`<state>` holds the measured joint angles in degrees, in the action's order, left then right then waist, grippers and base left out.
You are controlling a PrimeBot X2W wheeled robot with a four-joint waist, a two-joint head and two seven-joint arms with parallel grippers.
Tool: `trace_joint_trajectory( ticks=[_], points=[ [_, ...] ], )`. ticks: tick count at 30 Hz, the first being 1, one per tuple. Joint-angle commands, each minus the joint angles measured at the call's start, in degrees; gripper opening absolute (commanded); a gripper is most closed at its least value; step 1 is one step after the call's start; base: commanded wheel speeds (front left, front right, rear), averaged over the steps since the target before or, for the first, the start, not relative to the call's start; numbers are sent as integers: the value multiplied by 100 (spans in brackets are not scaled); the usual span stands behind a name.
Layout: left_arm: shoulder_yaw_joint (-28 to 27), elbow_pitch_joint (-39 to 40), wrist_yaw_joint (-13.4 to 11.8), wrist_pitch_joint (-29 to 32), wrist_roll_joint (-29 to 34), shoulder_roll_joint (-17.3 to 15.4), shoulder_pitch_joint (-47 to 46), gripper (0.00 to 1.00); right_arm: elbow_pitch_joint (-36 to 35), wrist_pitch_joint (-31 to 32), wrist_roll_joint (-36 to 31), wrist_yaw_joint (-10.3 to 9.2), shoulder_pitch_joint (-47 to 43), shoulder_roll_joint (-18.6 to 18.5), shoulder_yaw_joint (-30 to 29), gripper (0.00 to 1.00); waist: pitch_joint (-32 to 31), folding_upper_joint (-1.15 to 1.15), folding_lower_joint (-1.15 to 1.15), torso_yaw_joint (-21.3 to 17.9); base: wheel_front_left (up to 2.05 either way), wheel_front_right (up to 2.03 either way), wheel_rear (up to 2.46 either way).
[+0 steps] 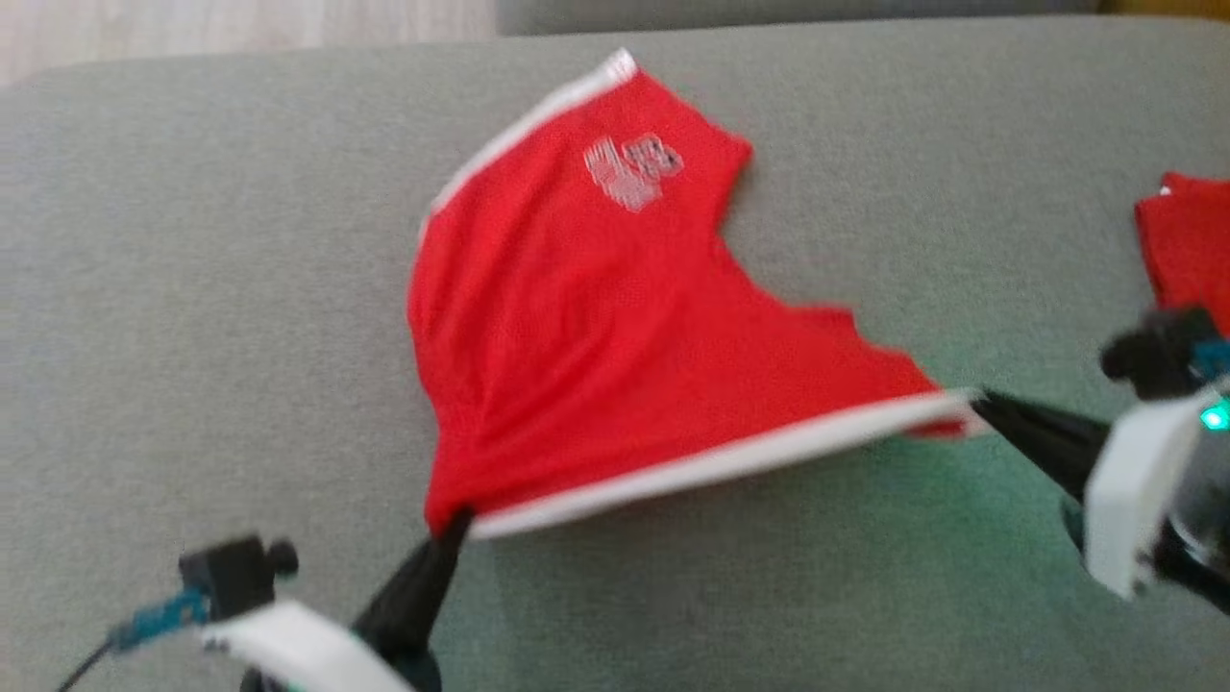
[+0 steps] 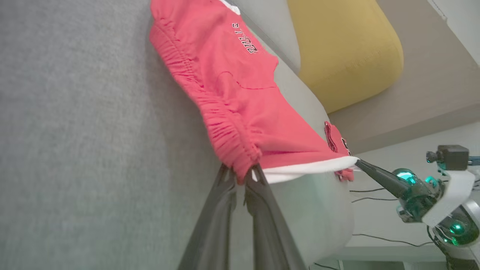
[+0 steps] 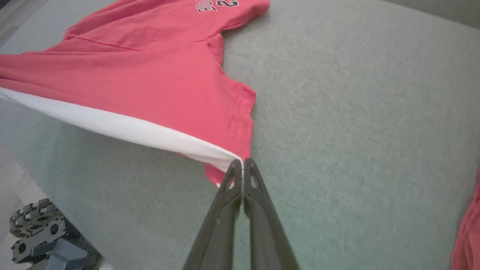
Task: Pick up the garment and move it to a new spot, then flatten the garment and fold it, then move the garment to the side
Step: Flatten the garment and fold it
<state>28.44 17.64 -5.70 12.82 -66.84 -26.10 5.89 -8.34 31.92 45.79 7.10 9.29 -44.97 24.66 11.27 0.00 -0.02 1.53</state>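
Red fabric shorts with white side trim [image 1: 596, 346] are mid-cushion on the grey upholstered sofa seat [image 1: 192, 288]. The far part lies on the seat; the near edge is lifted clear, with a shadow under it.

Left gripper [image 1: 459, 524]: fingers closed, pinching the near-left corner of the shorts. In the left wrist view [image 2: 242, 174] the pinch sits where the gathered elastic waistband [image 2: 210, 112] meets the white trim band [image 2: 303, 168].

Right gripper [image 1: 980, 399]: fingers fully closed on the other end of that white band. Right wrist view confirms it, tips [image 3: 243, 163] clamped on the band's end, red cloth bunched just below-left.

The white band [image 1: 721, 461] is pulled taut and straight between the two grippers. The red panel behind it shows diagonal tension wrinkles running to the left pinch. A white printed logo [image 1: 629, 168] faces up near the far end. The head view is motion-blurred, so fine detail is soft.

A second red cloth [image 1: 1187, 240] lies on the same seat at the right edge, well apart from the shorts and not touching them.

Also in the left wrist view:
- a rounded yellow cushion [image 2: 345, 48] past the seat's far side
- black cables [image 2: 375, 198] on the pale floor below the right gripper

The right wrist view shows a dark wheeled base [image 3: 37, 228] on the floor beside the seat edge.
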Motion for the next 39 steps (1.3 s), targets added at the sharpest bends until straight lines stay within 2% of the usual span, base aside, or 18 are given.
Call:
trace_joint_trajectory(
  ticks=[1, 4, 7, 10, 14, 17, 24, 28, 35, 39],
  points=[
    [-249, 214, -49, -18, -15, -176, -123, 0, -165, 49, -40, 39, -68, -256, -149, 0, -55, 0, 2, 57, 0, 0, 0],
    [-331, 782, -336, 14, -30, -350, 257, 0, -621, 512, -327, 39, -815, -99, -1022, 0, -88, 0, 2, 113, 0, 0, 0],
    [-383, 1026, -464, -71, -49, -291, 366, 0, -1218, 760, -703, 39, -1187, 204, -1557, 0, -73, 0, 2, 168, 0, 0, 0],
    [-354, 900, -458, -137, -43, -104, 173, 0, -1586, 828, -1008, 39, -1062, 360, -1609, 0, -15, 0, 2, 232, 0, 0, 0],
    [-368, 381, -427, -295, 13, 251, -358, 0, -1568, 652, -1274, 39, -225, 363, -1182, 0, 112, 0, 2, 333, 0, 0, 0],
    [-351, -86, -383, -374, 35, 539, -834, 0, -1158, 397, -1387, 39, 673, 330, -690, 0, 237, 0, 2, 439, 0, 0, 0],
    [-342, -1273, -287, -545, 6, 1289, -2042, 0, 382, -339, -1442, 39, 2745, 361, 611, 0, 613, 0, 2, 870, 0, 0, 0],
    [-344, -1973, -337, -696, 87, 1653, -2654, 0, 1226, -727, -1409, 39, 3686, 473, 1214, 0, 890, 0, 2, 1098, 0, 0, 0],
    [-324, -2915, -405, -1013, 175, 2077, -3327, 0, 2526, -1324, -1367, 39, 4830, 755, 2030, 0, 1338, 0, 2, 1413, 0, 0, 0],
    [-248, -3252, -309, -1181, 138, 2199, -3532, 0, 3090, -1571, -1248, 39, 5225, 905, 2434, 0, 1490, 0, 2, 1555, 0, 0, 0]
  ],
)
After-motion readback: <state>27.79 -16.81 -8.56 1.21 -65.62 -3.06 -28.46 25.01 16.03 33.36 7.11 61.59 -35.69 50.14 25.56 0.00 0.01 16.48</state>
